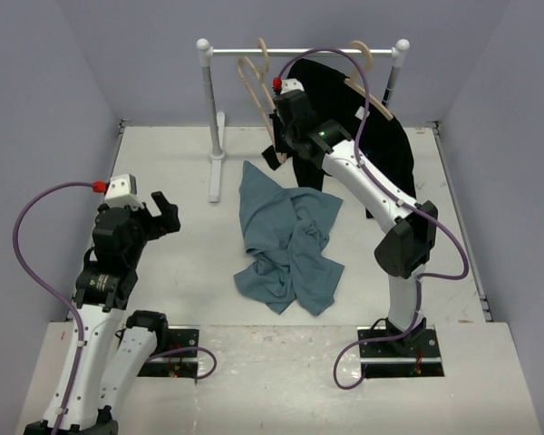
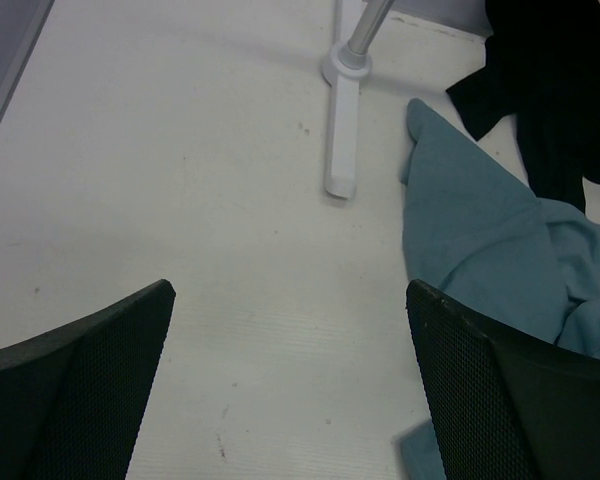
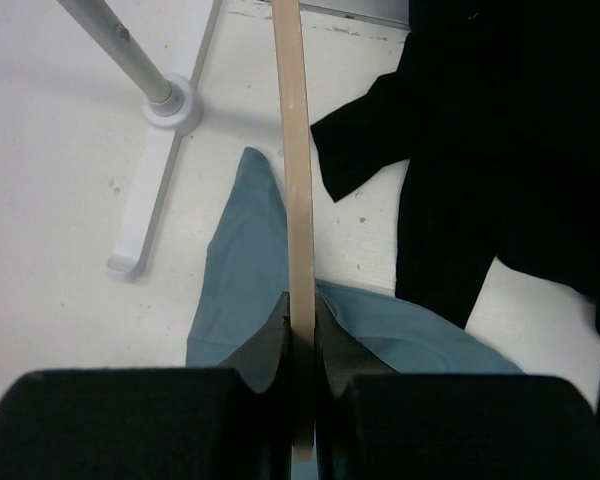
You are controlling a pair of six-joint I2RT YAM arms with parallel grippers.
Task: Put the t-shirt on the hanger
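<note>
The slate-blue t-shirt [image 1: 286,243] lies crumpled on the table's middle; it also shows in the left wrist view as t-shirt [image 2: 490,250] and under the right wrist as t-shirt [image 3: 245,270]. The pale wooden hanger [image 1: 251,86] hangs by its hook on the rack. My right gripper [image 1: 279,149] is shut on the hanger's lower arm; in the right wrist view the hanger [image 3: 292,150] runs straight up from between the fingers of the right gripper [image 3: 301,330]. My left gripper [image 1: 163,215] stands open over bare table, left of the shirt, and the left gripper [image 2: 290,340] holds nothing.
A white clothes rack [image 1: 214,109] stands at the back, its foot [image 2: 342,130] on the table near the shirt's corner. A black shirt [image 1: 363,118] hangs on a second wooden hanger [image 1: 367,68] at the rack's right. Grey walls enclose the table on three sides.
</note>
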